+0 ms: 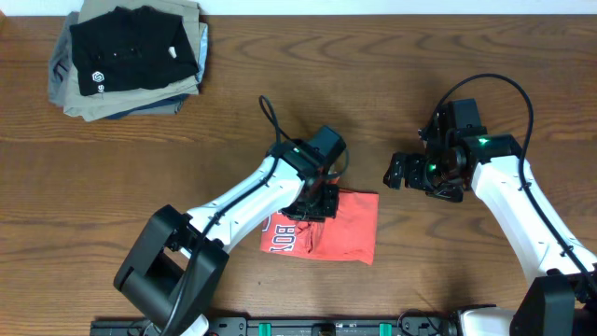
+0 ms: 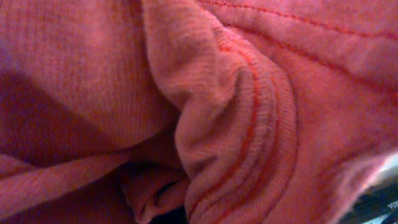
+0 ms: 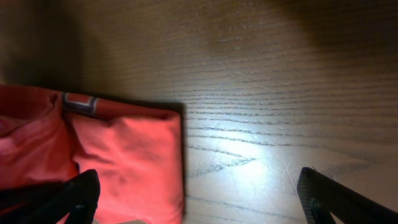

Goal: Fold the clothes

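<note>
We see the coral-red T-shirt [image 1: 347, 227] folded down to a small rectangle. It lies flat on the worktop [image 1: 280, 84] close to the robot-side edge, approx midway btwn the L and R edges. White block lettering [image 1: 284, 239] shows on the part nearest the L edge, partly covered by the left arm [image 1: 247, 196].

The left fingers [image 1: 316, 203] are raised a little over the shirt, about midway along it. Left wrist view is all red cloth right up at the lens: a bunched fold w/ a multi-stitched hem [image 2: 252, 130] curving across it. The fingers themselves aren't visible there. We take them as closed tight w/ shirt cloth pinched in them.

The right fingers [image 1: 395, 174] hang over bare wood just past the shirt's far R corner, apart from it. In right wrist view both dark tips sit at the bottom corners of frame, spread fully wide and holding nothing.

In the far L corner of the worktop is a stack [image 1: 89, 98] of folded garments, w/ a black shirt [image 1: 131, 47] bearing a small white logo on top.
</note>
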Tool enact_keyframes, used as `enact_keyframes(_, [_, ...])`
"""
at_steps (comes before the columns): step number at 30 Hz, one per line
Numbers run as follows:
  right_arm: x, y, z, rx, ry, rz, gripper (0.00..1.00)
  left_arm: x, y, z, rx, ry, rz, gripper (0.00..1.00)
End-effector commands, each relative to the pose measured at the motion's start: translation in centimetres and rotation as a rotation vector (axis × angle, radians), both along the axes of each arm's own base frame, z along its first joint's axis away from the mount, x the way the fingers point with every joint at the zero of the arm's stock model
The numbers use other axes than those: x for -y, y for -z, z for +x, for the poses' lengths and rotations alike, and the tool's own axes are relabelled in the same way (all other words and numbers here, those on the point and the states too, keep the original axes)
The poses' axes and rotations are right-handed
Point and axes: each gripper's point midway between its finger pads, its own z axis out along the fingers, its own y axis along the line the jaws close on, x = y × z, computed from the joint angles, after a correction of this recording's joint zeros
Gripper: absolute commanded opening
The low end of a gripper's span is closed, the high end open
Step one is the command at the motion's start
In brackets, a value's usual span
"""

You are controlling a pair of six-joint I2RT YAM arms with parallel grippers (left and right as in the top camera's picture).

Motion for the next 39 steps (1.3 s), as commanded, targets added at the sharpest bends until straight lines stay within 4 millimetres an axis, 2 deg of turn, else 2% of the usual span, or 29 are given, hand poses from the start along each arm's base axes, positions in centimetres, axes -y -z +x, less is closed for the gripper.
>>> enact_keyframes(1, [-0.4,-0.1,-0.2,0.003,-0.016,0.008,0.99,0.3,0.4,-0.6,-0.017,0.000,0.005,0.08])
enact_keyframes(10, [-0.4,-0.1,-0.1,0.007,-0.017,0.008,0.99,1.0,0.0,-1.7,-0.074,0.016,-0.042,0.08])
enact_keyframes(12, [-0.3,-0.1,0.0,0.009,-0.015,0.008,0.99,1.3,-0.2,-2.0,-0.094,0.019,-0.064,0.12])
enact_keyframes(13, [-0.3,-0.1,0.0,0.011,-0.014,0.008,0.99,1.5,-0.3,-2.2,-0.102,0.019,-0.073,0.15])
enact_keyframes(18, [-0.3,-0.1,0.1,0.015,-0.015,0.009,0.99,1.9,-0.7,-3.4,-0.164,0.030,-0.107,0.60])
enact_keyframes(20, [-0.4,-0.1,0.1,0.015,-0.015,0.009,0.99,1.8,-0.9,-3.8,-0.179,0.050,-0.112,0.67])
enact_keyframes(24, [-0.3,-0.1,0.1,0.015,-0.014,0.008,0.99,1.5,-1.3,-4.2,-0.172,0.091,-0.115,0.67])
enact_keyframes(28, [-0.3,-0.1,0.2,0.018,-0.013,0.009,0.99,1.5,-3.1,-4.1,-0.133,0.115,-0.144,0.66])
enact_keyframes(34, [-0.3,-0.1,0.2,0.017,-0.007,0.010,0.99,1.8,-8.1,-3.2,0.004,0.141,-0.247,0.66])
enact_keyframes(37, [-0.3,-0.1,0.2,0.017,-0.007,0.010,0.99,1.1,-10.6,-2.5,0.076,0.118,-0.293,0.66])
enact_keyframes(39, [-0.5,-0.2,0.2,0.016,-0.009,0.017,0.99,0.0,-11.8,-1.8,0.122,0.086,-0.296,0.66])
